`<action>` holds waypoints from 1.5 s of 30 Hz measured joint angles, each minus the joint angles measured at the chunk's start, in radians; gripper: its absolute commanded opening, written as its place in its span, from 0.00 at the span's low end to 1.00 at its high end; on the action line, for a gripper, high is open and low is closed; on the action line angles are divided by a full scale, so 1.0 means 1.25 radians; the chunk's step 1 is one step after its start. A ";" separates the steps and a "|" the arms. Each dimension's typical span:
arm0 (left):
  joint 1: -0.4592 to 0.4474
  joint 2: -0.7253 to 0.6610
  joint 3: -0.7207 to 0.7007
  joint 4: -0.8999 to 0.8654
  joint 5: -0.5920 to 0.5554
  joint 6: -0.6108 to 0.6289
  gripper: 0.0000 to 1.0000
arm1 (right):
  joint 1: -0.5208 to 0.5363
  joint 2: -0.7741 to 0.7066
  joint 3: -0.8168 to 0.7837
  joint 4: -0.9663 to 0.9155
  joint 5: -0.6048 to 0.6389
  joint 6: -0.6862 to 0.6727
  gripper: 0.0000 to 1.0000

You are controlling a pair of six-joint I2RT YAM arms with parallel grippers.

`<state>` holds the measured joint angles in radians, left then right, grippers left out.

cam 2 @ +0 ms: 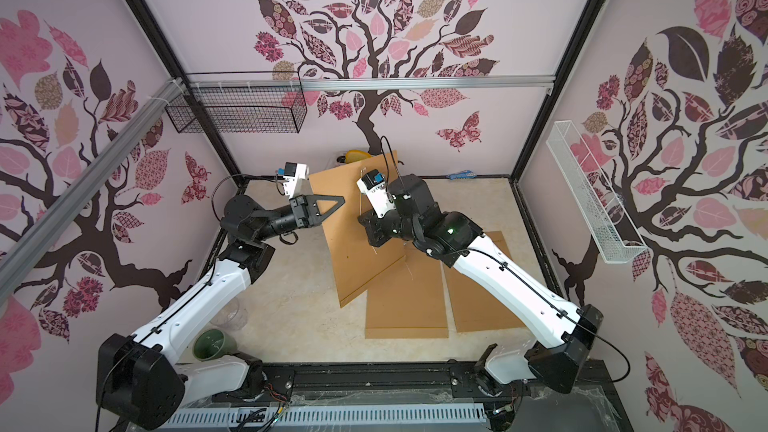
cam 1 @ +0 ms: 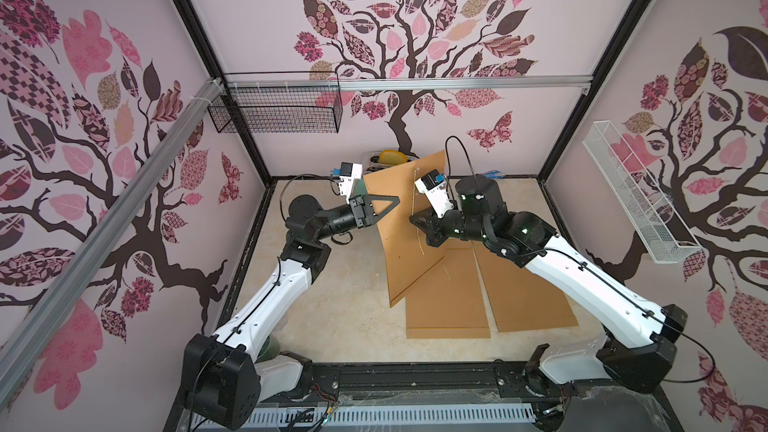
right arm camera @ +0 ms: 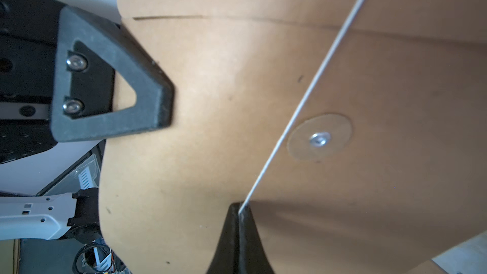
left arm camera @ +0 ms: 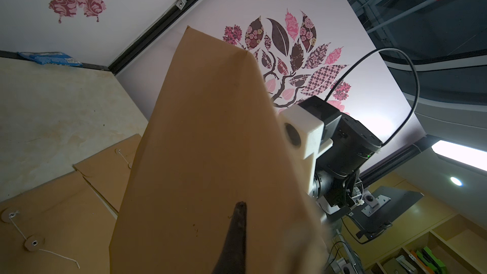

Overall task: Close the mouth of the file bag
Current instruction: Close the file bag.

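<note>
Left gripper: My left gripper (cam 1: 395, 202) is closed on the side edge of the file bag (cam 1: 399, 243). One finger sits on each face of the bag.
Right gripper: My right gripper (right arm camera: 241, 208) is closed too. Its tips pinch the white string (right arm camera: 303, 106) of the bag.
File bag: The brown bag stands up off the table (cam 1: 332, 292), tilted, between my two grippers. Its top corner points at the back wall. Its low corner comes down beside the bags that lie flat. I cannot tell if it touches the table.
String: It runs straight across the face of the bag. It goes just past the round button (right arm camera: 320, 137) and into the right gripper.
Round button: It is a flat disc on the bag with a shiny silver pin in the middle.
Other bags: A flat file bag (cam 1: 449, 297) and a second flat file bag (cam 1: 528, 292) lie side by side on the table. My right arm reaches over them.
</note>
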<state>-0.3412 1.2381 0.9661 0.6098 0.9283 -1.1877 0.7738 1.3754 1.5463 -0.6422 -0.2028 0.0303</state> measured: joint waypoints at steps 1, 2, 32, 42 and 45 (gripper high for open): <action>0.000 0.000 -0.001 0.011 0.000 -0.009 0.00 | -0.008 -0.002 -0.004 0.007 -0.016 0.004 0.00; 0.000 0.000 -0.001 0.019 0.002 -0.014 0.00 | -0.015 -0.004 -0.008 0.012 -0.030 0.009 0.00; -0.042 -0.014 0.005 -0.058 -0.018 0.024 0.00 | 0.014 0.024 0.039 -0.074 0.057 -0.025 0.00; -0.042 -0.014 0.000 0.015 0.001 -0.035 0.00 | -0.051 -0.005 -0.012 -0.032 -0.031 -0.012 0.00; -0.044 -0.025 0.000 -0.034 -0.011 -0.003 0.00 | -0.051 -0.048 -0.069 0.007 -0.034 -0.006 0.00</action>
<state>-0.3958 1.2072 0.9665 0.5671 0.9150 -1.1912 0.7097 1.3151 1.4601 -0.6338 -0.2459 0.0227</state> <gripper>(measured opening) 0.040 0.044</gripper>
